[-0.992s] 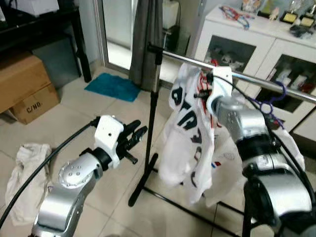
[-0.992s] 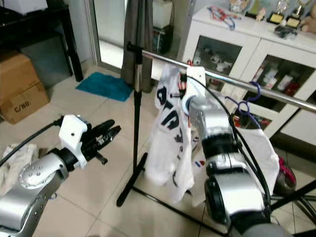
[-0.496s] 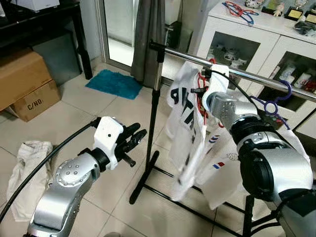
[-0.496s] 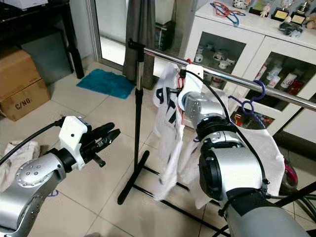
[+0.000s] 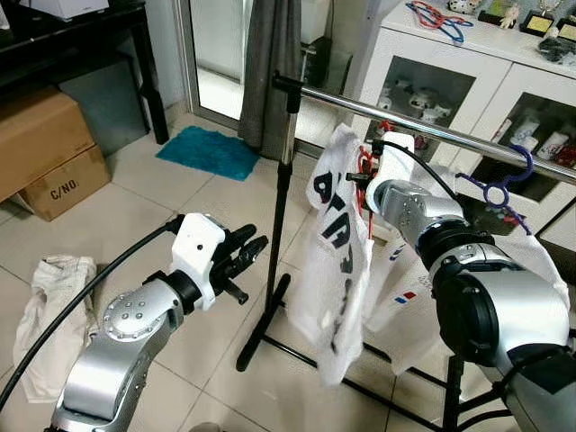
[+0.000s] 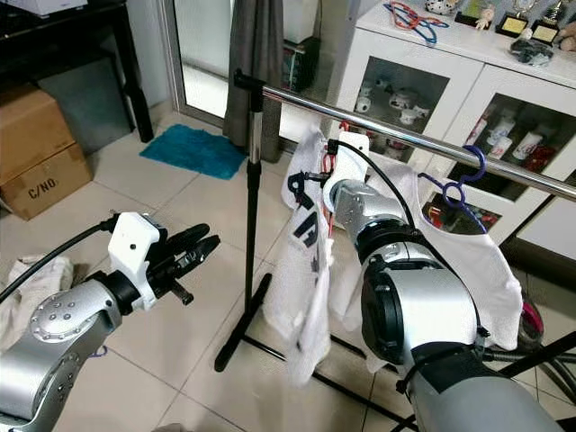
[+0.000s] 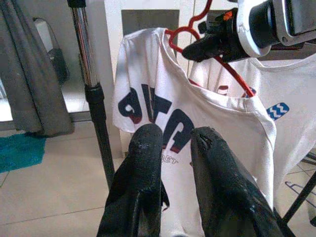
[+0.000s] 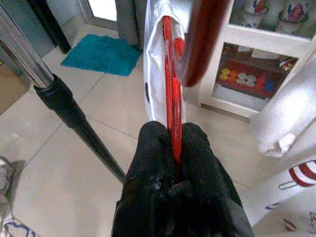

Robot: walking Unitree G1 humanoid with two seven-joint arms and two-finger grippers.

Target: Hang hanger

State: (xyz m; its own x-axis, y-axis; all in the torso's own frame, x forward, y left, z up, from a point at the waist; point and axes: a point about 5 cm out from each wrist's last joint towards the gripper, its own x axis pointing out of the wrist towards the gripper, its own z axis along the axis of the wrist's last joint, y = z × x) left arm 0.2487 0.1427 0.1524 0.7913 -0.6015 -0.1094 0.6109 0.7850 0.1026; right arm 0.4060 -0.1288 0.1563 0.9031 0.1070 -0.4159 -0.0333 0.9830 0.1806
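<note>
1. Presently, the right gripper is clamped tight on the red hanger, its two black fingers pressed against the plastic on both sides.
2. The red hanger carries a white T-shirt with dark lettering, at centre frame in the left eye view, just below the chrome rail of the clothes rack; whether its hook touches the rail cannot be told.
3. The left gripper sits left of centre, near the rack's black upright post, holding nothing, with a narrow gap between its fingers.
4. A purple hanger hangs on the rail at right, with a second white garment below it.
5. A crumpled cloth lies on the tiled floor at lower left, a cardboard box at upper left, a teal mat behind the post.
</note>
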